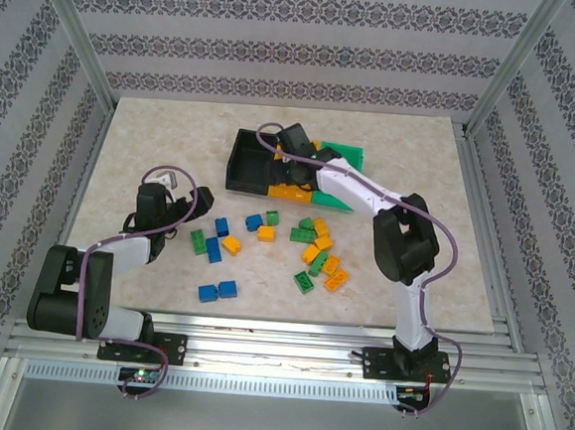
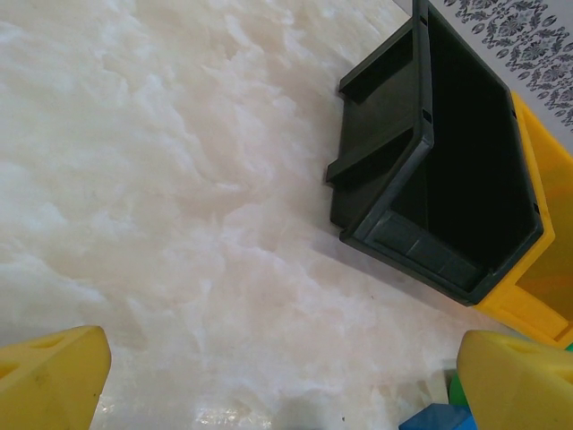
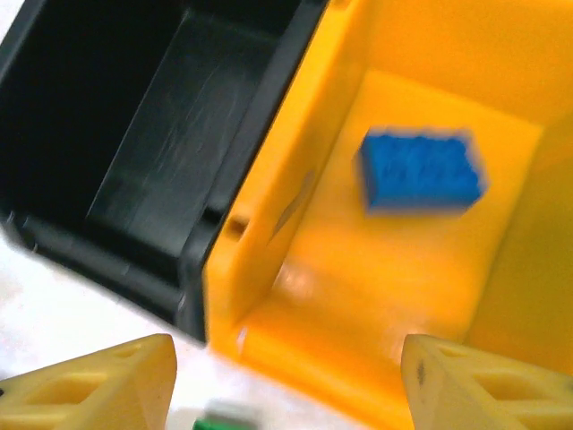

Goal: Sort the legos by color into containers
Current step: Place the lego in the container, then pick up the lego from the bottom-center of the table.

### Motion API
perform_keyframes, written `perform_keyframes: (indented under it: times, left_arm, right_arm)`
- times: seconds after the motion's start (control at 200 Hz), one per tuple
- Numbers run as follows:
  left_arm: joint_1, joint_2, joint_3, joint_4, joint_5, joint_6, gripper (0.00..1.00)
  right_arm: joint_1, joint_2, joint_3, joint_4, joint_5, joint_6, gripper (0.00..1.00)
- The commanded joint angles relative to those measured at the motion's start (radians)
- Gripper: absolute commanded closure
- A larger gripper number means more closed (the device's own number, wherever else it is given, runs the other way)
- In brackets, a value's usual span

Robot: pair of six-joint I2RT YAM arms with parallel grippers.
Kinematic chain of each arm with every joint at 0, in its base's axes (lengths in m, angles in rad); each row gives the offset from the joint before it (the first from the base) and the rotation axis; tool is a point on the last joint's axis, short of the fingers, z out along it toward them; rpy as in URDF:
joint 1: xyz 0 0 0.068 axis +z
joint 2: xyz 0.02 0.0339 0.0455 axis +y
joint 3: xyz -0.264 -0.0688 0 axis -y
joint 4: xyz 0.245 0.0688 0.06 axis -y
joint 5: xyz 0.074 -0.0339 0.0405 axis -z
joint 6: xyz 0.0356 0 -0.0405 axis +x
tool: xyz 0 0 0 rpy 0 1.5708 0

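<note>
The right jaws stand apart with nothing between them, over the orange-yellow bin point(image 3: 269, 215), and a blurred blue lego point(image 3: 421, 172) shows inside it. The left jaws are spread wide and empty above bare counter point(image 2: 179, 224), near the black bin point(image 2: 466, 188). Loose legos point(image 1: 311, 254) lie scattered on the counter in front of the bins.

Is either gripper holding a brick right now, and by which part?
Nothing is held. The right gripper is open above the yellow bin; the blue brick inside that bin is not in its grasp. The left gripper is open over the table.
</note>
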State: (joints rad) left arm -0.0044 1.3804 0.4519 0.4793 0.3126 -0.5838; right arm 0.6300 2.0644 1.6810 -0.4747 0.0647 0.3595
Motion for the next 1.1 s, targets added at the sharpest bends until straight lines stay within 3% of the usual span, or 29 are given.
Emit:
perform_keyframes:
  times: [0.0,0.225,0.57,1.094]
  left_arm:
    - [0.012,0.007,0.020,-0.001,0.006,0.011,0.01]
    - [0.012,0.021,0.016,0.024,0.017,-0.004,0.01]
    - [0.014,0.033,0.016,0.032,0.028,-0.011,0.01]
    - [0.017,0.036,0.013,0.038,0.030,-0.014,0.01]
  right_arm:
    - [0.037,-0.121,-0.136,0.010,0.007,-0.012,0.32]
    - [0.157,-0.288,-0.389,0.056,-0.051,-0.031,0.32]
    - [0.471,-0.219,-0.375,-0.028,-0.207,-0.153,0.30]
    - [0.519,-0.062,-0.216,-0.123,-0.266,-0.377,0.25]
